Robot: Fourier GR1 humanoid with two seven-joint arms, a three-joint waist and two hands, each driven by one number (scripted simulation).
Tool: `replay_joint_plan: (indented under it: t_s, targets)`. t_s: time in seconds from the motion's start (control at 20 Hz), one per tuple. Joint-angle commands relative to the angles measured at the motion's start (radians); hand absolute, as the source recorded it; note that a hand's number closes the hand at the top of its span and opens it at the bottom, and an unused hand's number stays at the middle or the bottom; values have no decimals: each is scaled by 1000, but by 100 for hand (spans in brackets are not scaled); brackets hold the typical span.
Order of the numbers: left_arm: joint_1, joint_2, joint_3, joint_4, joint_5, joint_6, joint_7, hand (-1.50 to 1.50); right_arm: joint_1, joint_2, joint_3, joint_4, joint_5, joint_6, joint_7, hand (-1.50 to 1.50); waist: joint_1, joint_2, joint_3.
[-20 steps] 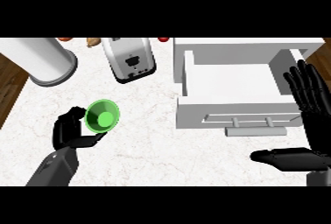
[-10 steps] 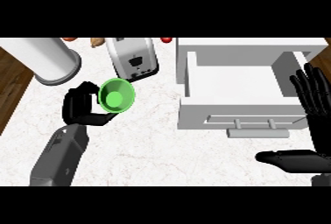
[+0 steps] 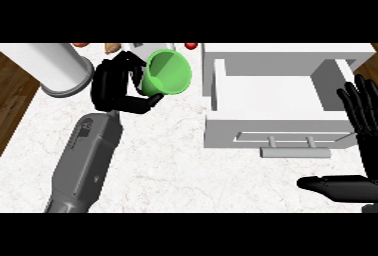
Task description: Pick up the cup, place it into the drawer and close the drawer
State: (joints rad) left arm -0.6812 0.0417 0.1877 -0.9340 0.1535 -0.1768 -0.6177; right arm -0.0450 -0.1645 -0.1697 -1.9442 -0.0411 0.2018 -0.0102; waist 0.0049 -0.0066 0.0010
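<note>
Since the drawer (image 3: 280,125) sits open, the left hand (image 3: 114,91) curls round the cup (image 3: 168,75). And the right hand (image 3: 363,120) rests spread

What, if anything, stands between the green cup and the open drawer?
Nothing visible does: the cup, held in the left hand, is left of the drawer, and only the drawer's own left wall lies between them.

The white marbled counter (image 3: 177,175) carries a tall white cylinder (image 3: 53,67) standing upright at its far left corner and an open white drawer (image 3: 277,127) on its right side. A small red item (image 3: 191,45) and a tan item (image 3: 111,47) sit at the far edge, only partly visible.
</note>
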Motion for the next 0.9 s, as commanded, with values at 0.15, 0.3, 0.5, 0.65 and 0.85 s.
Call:
replay_joint_plan:
  t_s: [0.15, 0.3, 0.5, 0.65, 0.85]
  targets:
    - [-123, -41, -142, -153, 14, 177, 233, 150, 19, -13, -23, 5, -11, 18, -18, -150, -9, 3, -1]
    - [-304, -41, -122, -50, -16, 229, 314, 150, -37, 9, 0, 67, 17, -4, -51, -150, -16, 8, 0]
    - [-357, -41, -215, 18, 36, 341, 308, 150, -56, -10, -22, 85, -4, 14, -56, -150, -21, 9, -1]
    - [-370, -42, -238, 101, 59, 369, 263, 150, -2, -22, -49, 69, -19, 35, -80, -150, -26, 9, -1]
    - [-458, -42, -249, 205, 111, 367, 284, 150, -56, -15, -8, 7, -4, 8, 16, -150, -29, 10, -1]
